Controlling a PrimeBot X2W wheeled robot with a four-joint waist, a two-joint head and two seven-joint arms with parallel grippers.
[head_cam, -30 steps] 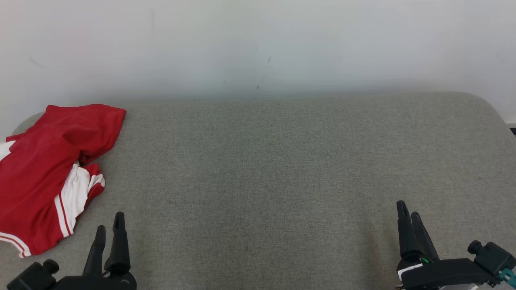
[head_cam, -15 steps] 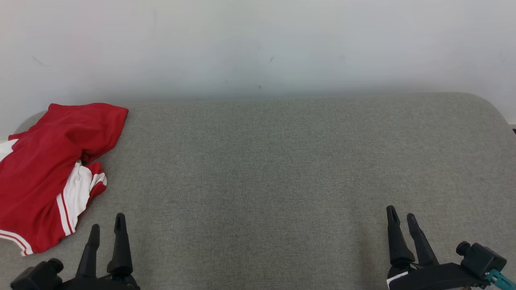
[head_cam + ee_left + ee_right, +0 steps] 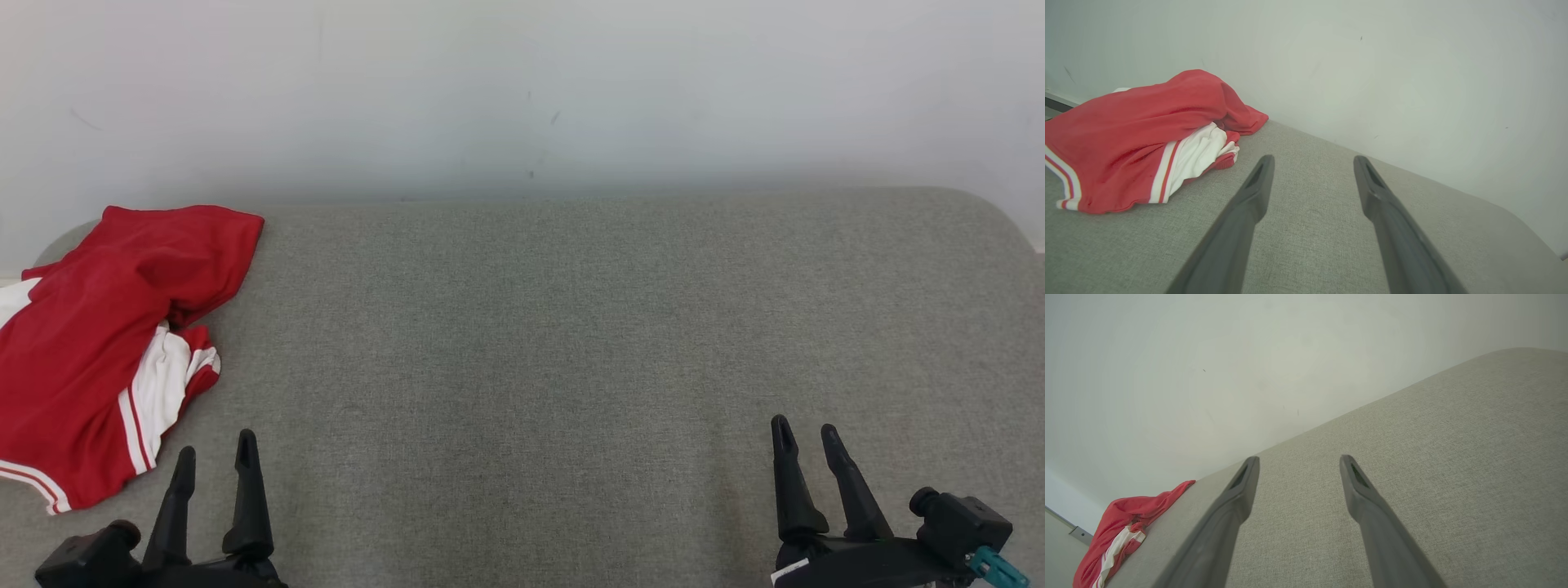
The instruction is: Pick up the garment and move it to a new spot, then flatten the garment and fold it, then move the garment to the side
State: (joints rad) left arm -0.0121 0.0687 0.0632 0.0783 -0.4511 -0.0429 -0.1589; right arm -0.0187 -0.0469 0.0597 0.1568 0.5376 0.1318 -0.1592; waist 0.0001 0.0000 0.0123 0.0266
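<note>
At far left of the head view, the garment [image 3: 90, 351] lies crumpled on the grey cushion [image 3: 539, 327]. It's red, with a white panel and red-white stripes. The long axis runs diagonally. The upper end sits near the wall [image 3: 522, 82] at upper left of frame, and the striped hem points toward the bottom-left corner. The frame edge cuts off its left side. It's not flat: the top part is folded over and the white panel pokes out on the right edge.

Left gripper [image 3: 215, 447] is at bottom left, fingers pointing up the frame and spread apart, with nothing between them. It sits just right of the garment's lower end, not touching. In the left wrist view the garment [image 3: 1139, 134] is at left of frame, with the bunched white part nearest the left finger.

Right gripper [image 3: 805, 427] is at bottom right, well apart from the garment, fingers parted and empty. In the right wrist view it is over bare cushion, and the garment [image 3: 1126, 522] is in the lower-left corner at the cushion's edge.
</note>
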